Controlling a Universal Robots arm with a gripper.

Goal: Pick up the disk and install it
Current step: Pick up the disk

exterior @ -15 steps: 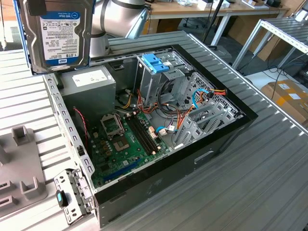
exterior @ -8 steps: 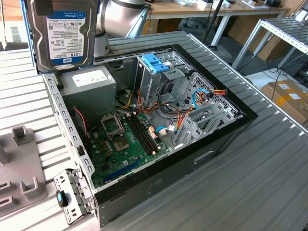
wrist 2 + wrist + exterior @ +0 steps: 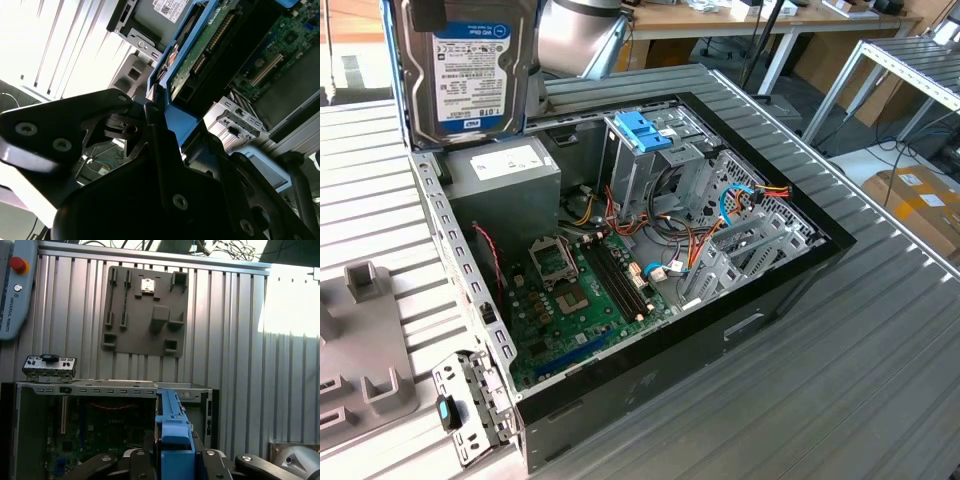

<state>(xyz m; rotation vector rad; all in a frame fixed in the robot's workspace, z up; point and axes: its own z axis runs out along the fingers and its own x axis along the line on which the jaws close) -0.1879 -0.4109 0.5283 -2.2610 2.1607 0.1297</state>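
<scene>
The disk [image 3: 468,70], a silver-grey hard drive with a white, blue-banded label and blue side rails, hangs upright in the air above the back corner of the open computer case [image 3: 790,285], on the exterior view's left. My gripper [image 3: 174,454] is shut on it: black fingers [image 3: 135,462] clamp both sides of the blue rail [image 3: 172,425]. In the second wrist view the disk's green circuit-board side [image 3: 210,42] faces the camera and the gripper [image 3: 157,117] grips its blue rail [image 3: 182,127]. To the disk's right in the exterior view stands the metal drive cage with a blue handle [image 3: 645,130].
Inside the case lie a grey power-supply box [image 3: 505,175], the green motherboard [image 3: 585,290] and bundles of cables [image 3: 745,200]. A grey fixture plate [image 3: 145,310] sits on the ribbed table beside the case. A loose front-panel bracket [image 3: 470,405] leans at the case's near corner.
</scene>
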